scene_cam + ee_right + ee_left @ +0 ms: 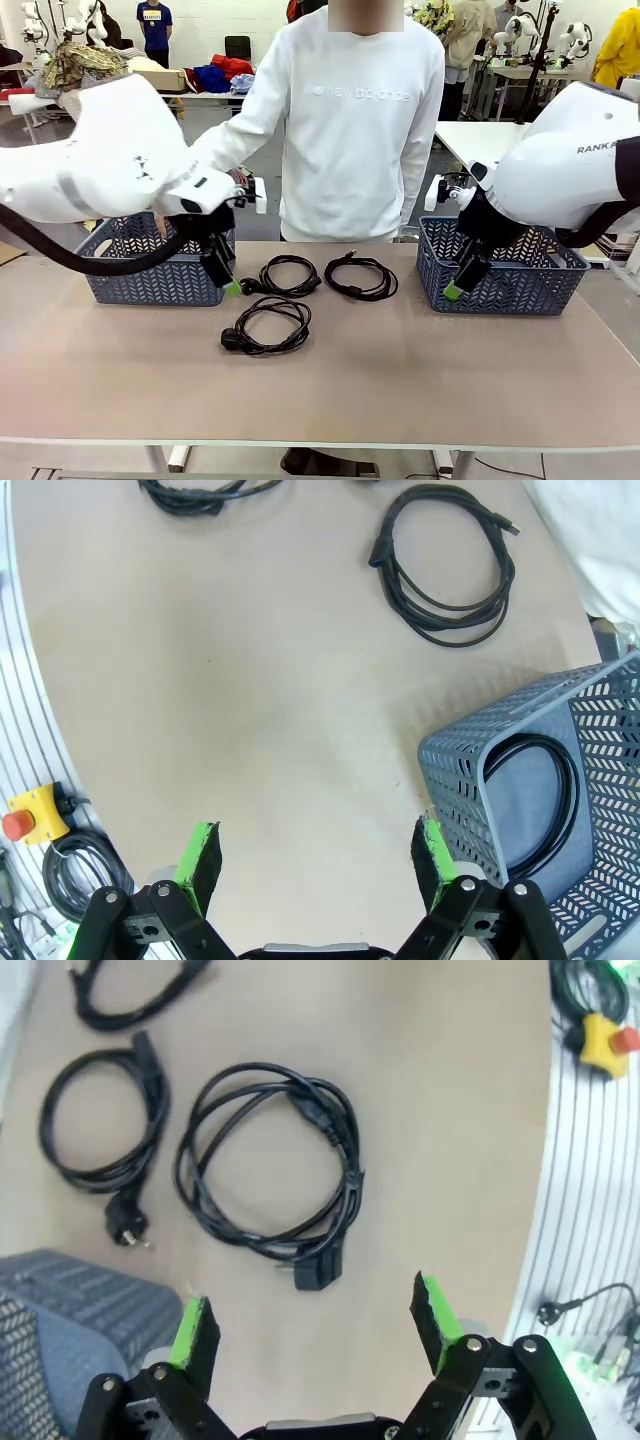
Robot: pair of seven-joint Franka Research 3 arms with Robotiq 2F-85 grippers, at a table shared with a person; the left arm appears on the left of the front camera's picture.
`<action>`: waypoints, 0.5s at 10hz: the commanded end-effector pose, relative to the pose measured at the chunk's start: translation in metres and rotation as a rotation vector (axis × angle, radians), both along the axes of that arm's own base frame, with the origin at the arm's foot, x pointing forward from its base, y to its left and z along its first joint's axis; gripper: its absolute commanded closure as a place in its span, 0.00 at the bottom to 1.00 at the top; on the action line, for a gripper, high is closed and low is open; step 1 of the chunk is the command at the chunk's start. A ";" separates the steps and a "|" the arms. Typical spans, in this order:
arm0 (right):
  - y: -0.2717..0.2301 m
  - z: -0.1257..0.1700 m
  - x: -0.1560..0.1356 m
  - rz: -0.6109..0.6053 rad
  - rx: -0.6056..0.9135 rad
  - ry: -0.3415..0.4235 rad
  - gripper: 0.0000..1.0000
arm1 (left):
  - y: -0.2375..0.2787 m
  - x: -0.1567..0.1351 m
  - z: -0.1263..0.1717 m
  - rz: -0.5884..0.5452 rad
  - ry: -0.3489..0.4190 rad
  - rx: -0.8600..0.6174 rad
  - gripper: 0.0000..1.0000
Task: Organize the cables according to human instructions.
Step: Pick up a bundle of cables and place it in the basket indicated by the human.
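Since three thin black coiled cables lie flat on the tan surface (400, 380), the front view puts the left gripper (228, 283) just beside the middle coil (290, 275) and the near coil (268, 325), and the right gripper (455, 290) nearer the right-hand coil (362, 277). From the left wrist, its spread, empty gripper faces the near coil just ahead, plug end toward the fingers (195, 1330). From the right wrist, that gripper, likewise spread, has the right-hand coil well ahead and a fourth cable (573, 790) curled inside the grey lattice plastic basket (460, 770) beside it.

Left hand (310, 1300) and right hand (316, 830) both point downward, jaws wide apart.
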State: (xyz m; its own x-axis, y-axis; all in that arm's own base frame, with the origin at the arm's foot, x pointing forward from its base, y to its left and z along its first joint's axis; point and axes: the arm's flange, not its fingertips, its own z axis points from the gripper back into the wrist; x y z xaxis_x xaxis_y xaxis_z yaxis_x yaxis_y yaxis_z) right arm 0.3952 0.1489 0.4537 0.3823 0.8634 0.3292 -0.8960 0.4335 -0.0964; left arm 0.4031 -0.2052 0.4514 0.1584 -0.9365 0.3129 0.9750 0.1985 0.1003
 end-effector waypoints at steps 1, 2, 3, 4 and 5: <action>0.000 0.001 0.000 -0.009 0.002 -0.006 0.00 | -0.007 0.008 -0.005 -0.066 0.034 0.059 0.00; 0.000 0.001 0.000 -0.009 0.002 -0.006 0.00 | -0.011 0.007 -0.012 -0.079 0.056 0.066 0.00; 0.000 0.001 0.000 -0.009 0.002 -0.006 0.00 | -0.012 0.006 -0.014 -0.086 0.069 0.069 0.00; 0.000 0.001 0.000 -0.009 0.002 -0.006 0.00 | -0.007 0.005 -0.010 -0.079 0.088 0.049 0.00; 0.000 0.001 0.000 -0.009 0.002 -0.006 0.00 | -0.019 0.001 -0.021 -0.058 0.061 0.052 0.00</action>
State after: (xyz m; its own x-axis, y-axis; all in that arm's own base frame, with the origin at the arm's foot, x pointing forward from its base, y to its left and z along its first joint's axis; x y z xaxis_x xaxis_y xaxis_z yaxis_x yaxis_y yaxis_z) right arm 0.3952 0.1489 0.4537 0.3824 0.8633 0.3292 -0.8959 0.4336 -0.0963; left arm 0.4050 -0.2217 0.4303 0.1237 -0.9609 0.2477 0.9900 0.1367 0.0359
